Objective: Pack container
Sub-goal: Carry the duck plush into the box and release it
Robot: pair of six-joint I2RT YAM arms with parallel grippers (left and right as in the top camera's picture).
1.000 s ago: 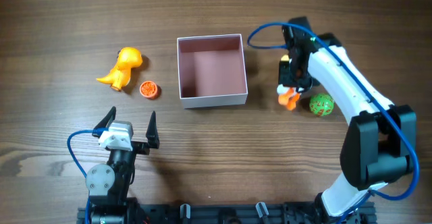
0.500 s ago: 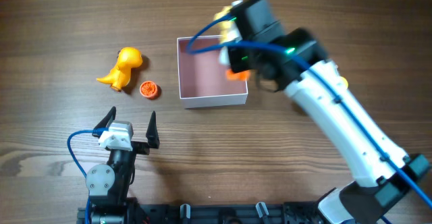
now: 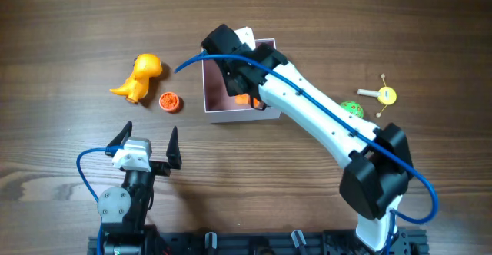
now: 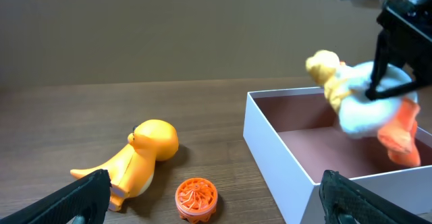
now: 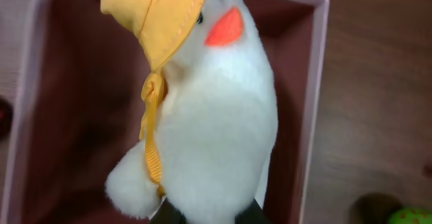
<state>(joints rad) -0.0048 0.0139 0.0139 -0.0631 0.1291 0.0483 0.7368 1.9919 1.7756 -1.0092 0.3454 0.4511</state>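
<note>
A toy dinosaur (image 3: 139, 77) and orange disc (image 3: 170, 101) are laid on the wooden surface (image 3: 61, 24), left of the container (image 3: 238, 117). A plush duck (image 5: 223, 136) is held by the right hand (image 3: 240, 82).

Opening of the container (image 3: 231, 117) is mostly blocked: the right arm (image 3: 307, 117) slants over it from the near-R side, and the plush duck (image 4: 368, 106) clamped in the right gripper (image 4: 390, 88) fills the R half. L half inside is bare. Outside the L wall sits an orange disc (image 3: 170, 101) w/ a narrow gap btwn them, and the dino toy (image 3: 138, 77) is just beyond. The left gripper (image 3: 149, 141), jaws apart, has bare table (image 3: 77, 24) ahead up to those 2. R side: green ball (image 3: 352, 109) partly under the arm, yellow pin toy (image 3: 382, 94) near it.
</note>
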